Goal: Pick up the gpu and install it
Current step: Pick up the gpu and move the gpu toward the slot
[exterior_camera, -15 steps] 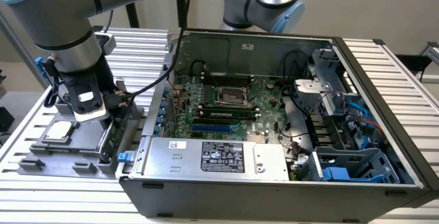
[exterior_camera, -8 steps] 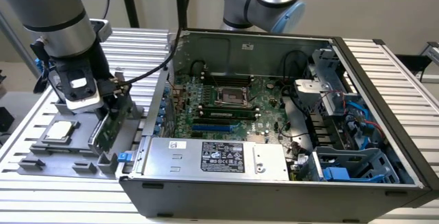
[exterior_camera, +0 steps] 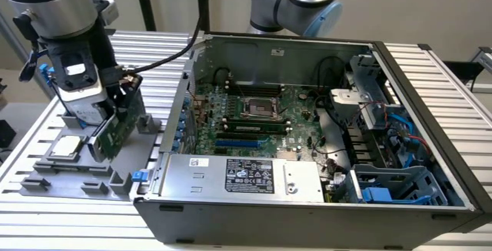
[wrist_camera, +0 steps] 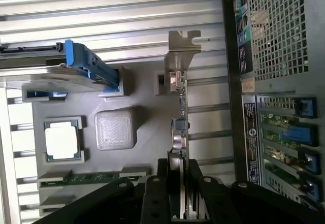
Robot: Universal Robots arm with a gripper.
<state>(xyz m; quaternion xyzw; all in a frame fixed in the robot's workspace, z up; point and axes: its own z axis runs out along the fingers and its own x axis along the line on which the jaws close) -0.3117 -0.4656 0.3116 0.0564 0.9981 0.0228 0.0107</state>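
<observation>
While the gpu leans tilted over the grey tray, the pincer pinches its edge.

I can read no word or number anywhere. Inside the computer case, the silver power supply carries a black label with white print and small marks, and a white barcode sticker just beside it, all too fine for me. The case's back wall bears a dark printed strip, equally unreadable. The graphics card shows me no lettering.
</observation>
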